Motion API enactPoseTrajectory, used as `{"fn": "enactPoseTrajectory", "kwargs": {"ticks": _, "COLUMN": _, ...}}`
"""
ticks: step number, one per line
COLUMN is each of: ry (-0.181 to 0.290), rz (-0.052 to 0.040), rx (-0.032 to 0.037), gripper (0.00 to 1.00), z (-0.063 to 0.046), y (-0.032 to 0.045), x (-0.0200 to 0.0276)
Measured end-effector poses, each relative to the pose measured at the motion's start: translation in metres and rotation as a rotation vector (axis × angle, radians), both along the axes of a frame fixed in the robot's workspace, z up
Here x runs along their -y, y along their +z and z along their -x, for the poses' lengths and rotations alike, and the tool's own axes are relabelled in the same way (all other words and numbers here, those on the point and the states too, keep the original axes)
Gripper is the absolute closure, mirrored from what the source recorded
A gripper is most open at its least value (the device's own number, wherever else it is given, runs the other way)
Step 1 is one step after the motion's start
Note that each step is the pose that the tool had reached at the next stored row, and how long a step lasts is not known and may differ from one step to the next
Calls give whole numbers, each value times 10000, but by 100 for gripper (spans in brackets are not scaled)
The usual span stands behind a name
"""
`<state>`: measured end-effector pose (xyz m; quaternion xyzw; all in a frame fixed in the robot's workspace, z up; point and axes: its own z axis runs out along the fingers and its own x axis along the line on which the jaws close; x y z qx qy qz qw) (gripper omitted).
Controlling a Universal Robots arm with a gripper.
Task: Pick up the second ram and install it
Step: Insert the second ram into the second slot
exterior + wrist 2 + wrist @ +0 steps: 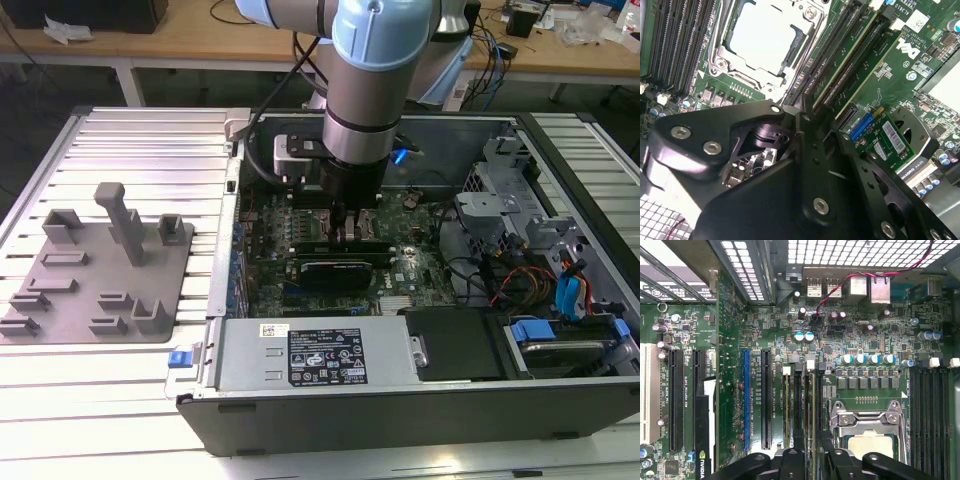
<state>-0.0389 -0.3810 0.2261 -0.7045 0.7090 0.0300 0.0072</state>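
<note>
gripper [352, 232]: down inside case, over DIMM slots [801, 400] beside CPU socket [869, 432]
fingers: can't tell
second ram [811, 400]: appears in slot; seating unconfirmed

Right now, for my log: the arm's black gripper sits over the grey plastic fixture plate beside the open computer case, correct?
No. In the exterior view the black gripper sits inside the open computer case, over its green motherboard; the grey plastic fixture plate lies beside it.

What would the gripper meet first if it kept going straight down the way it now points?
Probably the long black memory slots beside the silver CPU socket on the green motherboard; the gripper hangs right above them. Depth is unclear, so contact may already exist.
</note>
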Motion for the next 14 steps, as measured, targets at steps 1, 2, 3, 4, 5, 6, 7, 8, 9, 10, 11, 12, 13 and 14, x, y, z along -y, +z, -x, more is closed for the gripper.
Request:
{"fn": "enactPoseTrajectory", "kwargs": {"ticks": 1, "ry": 0, "rz": 0, "rx": -1, "gripper": 76, "z": 0, "y": 0, "x": 0}}
{"fn": "enactPoseTrajectory", "kwargs": {"ticks": 2, "ry": 0, "rz": 3, "rx": -1, "gripper": 76, "z": 0, "y": 11, "x": 0}}
{"fn": "enactPoseTrajectory", "kwargs": {"ticks": 3, "ry": 0, "rz": 2, "rx": -1, "gripper": 76, "z": -1, "y": 36, "x": -1}}
{"fn": "enactPoseTrajectory", "kwargs": {"ticks": 4, "ry": 0, "rz": 1, "rx": 0, "gripper": 76, "z": -1, "y": 67, "x": -2}}
{"fn": "enactPoseTrajectory", "kwargs": {"ticks": 5, "ry": 0, "rz": 0, "rx": 0, "gripper": 76, "z": -1, "y": 100, "x": -3}}
{"fn": "enactPoseTrajectory", "kwargs": {"ticks": 6, "ry": 2, "rz": 0, "rx": 0, "gripper": 76, "z": -2, "y": 163, "x": -7}}
{"fn": "enactPoseTrajectory", "kwargs": {"ticks": 7, "ry": 1, "rz": 0, "rx": 0, "gripper": 76, "z": -2, "y": 212, "x": -9}}
{"fn": "enactPoseTrajectory", "kwargs": {"ticks": 8, "ry": 0, "rz": -1, "rx": 0, "gripper": 76, "z": -2, "y": 213, "x": -9}}
{"fn": "enactPoseTrajectory", "kwargs": {"ticks": 9, "ry": 0, "rz": -1, "rx": 0, "gripper": 76, "z": -6, "y": 213, "x": -9}}
{"fn": "enactPoseTrajectory", "kwargs": {"ticks": 10, "ry": -1, "rz": 0, "rx": -1, "gripper": 76, "z": -25, "y": 214, "x": -9}}
{"fn": "enactPoseTrajectory", "kwargs": {"ticks": 11, "ry": 0, "rz": 1, "rx": -1, "gripper": 76, "z": -49, "y": 214, "x": -8}}
{"fn": "enactPoseTrajectory", "kwargs": {"ticks": 12, "ry": 1, "rz": 0, "rx": -1, "gripper": 76, "z": -85, "y": 214, "x": -8}}
{"fn": "enactPoseTrajectory", "kwargs": {"ticks": 13, "ry": 1, "rz": 1, "rx": -1, "gripper": 76, "z": -126, "y": 214, "x": -8}}
{"fn": "enactPoseTrajectory", "kwargs": {"ticks": 14, "ry": -1, "rz": -1, "rx": -1, "gripper": 76, "z": -129, "y": 213, "x": -9}}
